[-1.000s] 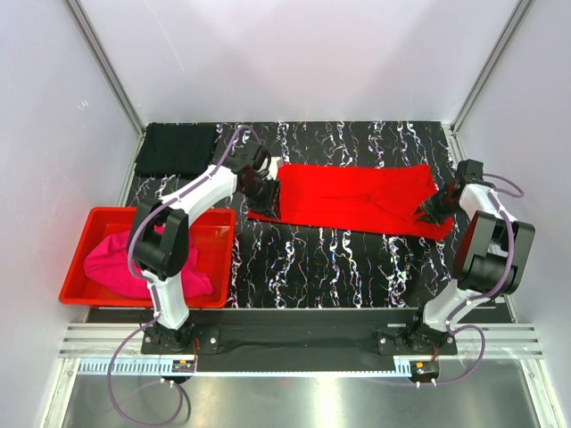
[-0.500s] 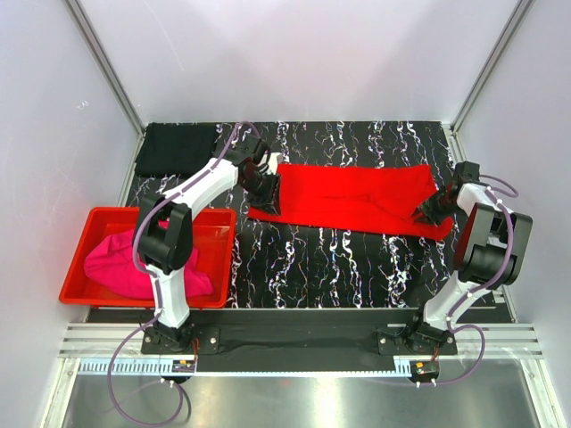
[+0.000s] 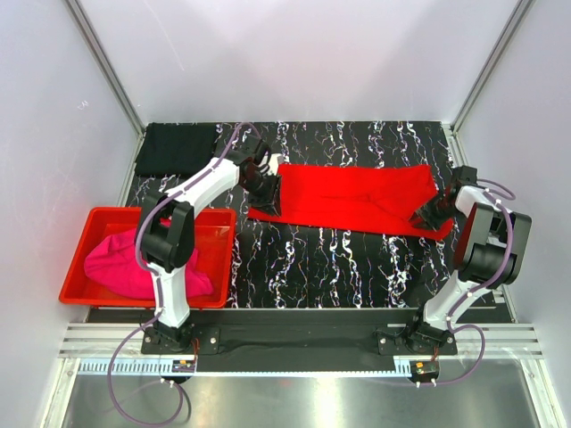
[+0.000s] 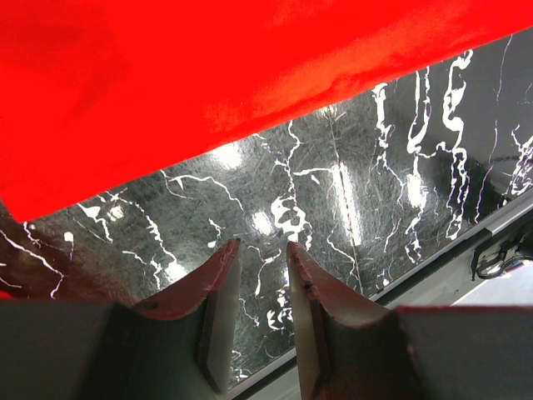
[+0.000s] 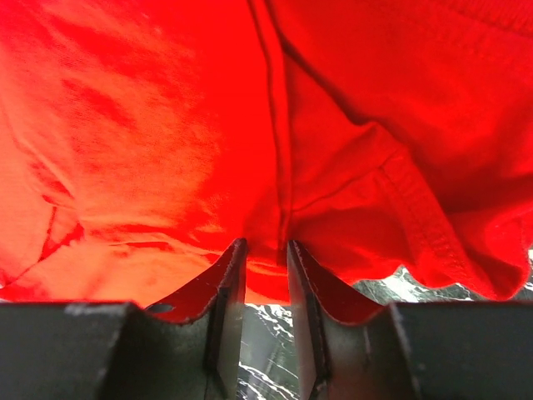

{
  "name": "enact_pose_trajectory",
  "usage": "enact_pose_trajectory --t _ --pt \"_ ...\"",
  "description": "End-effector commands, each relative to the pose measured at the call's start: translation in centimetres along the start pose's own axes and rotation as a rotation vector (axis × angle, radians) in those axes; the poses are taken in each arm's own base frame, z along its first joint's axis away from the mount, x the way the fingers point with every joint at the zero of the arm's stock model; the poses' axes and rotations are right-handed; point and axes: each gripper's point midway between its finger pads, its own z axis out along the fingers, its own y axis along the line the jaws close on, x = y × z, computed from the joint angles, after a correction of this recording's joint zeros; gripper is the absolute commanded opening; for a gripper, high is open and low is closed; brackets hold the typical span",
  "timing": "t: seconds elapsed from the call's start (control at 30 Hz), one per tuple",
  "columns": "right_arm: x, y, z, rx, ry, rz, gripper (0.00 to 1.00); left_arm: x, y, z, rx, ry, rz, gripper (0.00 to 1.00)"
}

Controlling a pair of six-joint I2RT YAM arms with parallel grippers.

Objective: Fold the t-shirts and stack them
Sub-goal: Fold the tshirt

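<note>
**One t-shirt folded, one halfway, one waiting in the bin**

Going from the left: the pink shirt (image 3: 116, 267) is just a bunched-up heap in the red bin (image 3: 75, 294) at the near left, so not started. The black shirt (image 3: 177, 148) lies flat and squared off in the far-left corner of the bench (image 3: 339, 259) and looks done to me. The left fingers (image 4: 218, 300) sit at the red shirt's left edge, with a narrow gap and only bench showing between them. The red shirt (image 3: 352, 196) is a long band across the middle, and I'd guess it needs folding crosswise, then stacking. The right fingers (image 5: 223, 292) are at its right near corner, also narrow, with the hem right at the tips. I can't tell if they're pinching it.
</note>
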Motion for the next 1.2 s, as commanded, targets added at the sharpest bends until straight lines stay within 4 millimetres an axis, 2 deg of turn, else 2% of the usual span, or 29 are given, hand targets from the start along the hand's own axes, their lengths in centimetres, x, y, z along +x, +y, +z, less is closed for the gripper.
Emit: enact_pose_trajectory --t 0.0,0.3,0.37,0.4,0.43,0.5,0.63,0.8,1.0,1.13,1.17 --pt "0.1 0.0 -0.2 -0.010 -0.010 -0.029 0.34 -1.4 -0.9 -0.7 0.037 -0.030 0.020 0.33" --pt "-1.0 1.2 0.3 -0.043 -0.015 -0.007 0.30 -1.3 -0.8 -0.8 0.027 -0.028 0.020 0.33" --pt "-1.3 1.6 0.1 -0.051 -0.021 -0.011 0.24 -1.2 -0.7 -0.7 0.024 -0.025 0.018 0.33" --pt "-1.4 1.7 0.0 -0.055 -0.023 -0.009 0.17 -1.3 -0.7 -0.7 0.025 -0.028 0.019 0.33" --pt "-1.6 1.9 -0.2 -0.060 -0.028 -0.008 0.06 -1.3 -0.8 -0.7 0.024 -0.029 0.021 0.33" --pt "-1.7 2.3 -0.4 -0.073 -0.030 -0.003 0.00 -1.3 -0.8 -0.7 0.029 -0.029 0.019 0.33" --pt "-2.3 3.1 -1.4 -0.089 -0.051 0.007 0.00 -1.3 -0.8 -0.4 0.030 -0.026 0.017 0.33" --pt "-4.3 5.8 -2.7 -0.167 -0.096 0.015 0.00 -1.4 -0.7 -0.5 0.029 -0.032 0.017 0.32" --pt "-6.0 8.4 -1.9 -0.218 -0.097 0.023 0.00 -1.3 -0.5 -0.5 0.030 -0.030 0.013 0.32" --pt "-6.9 9.9 -0.4 -0.230 -0.085 0.021 0.00 -1.3 -0.1 -0.9 0.027 -0.039 0.006 0.32" --pt "-7.2 10.9 -0.4 -0.244 -0.091 0.009 0.00 -1.3 0.1 -0.9 0.025 -0.039 0.002 0.32"
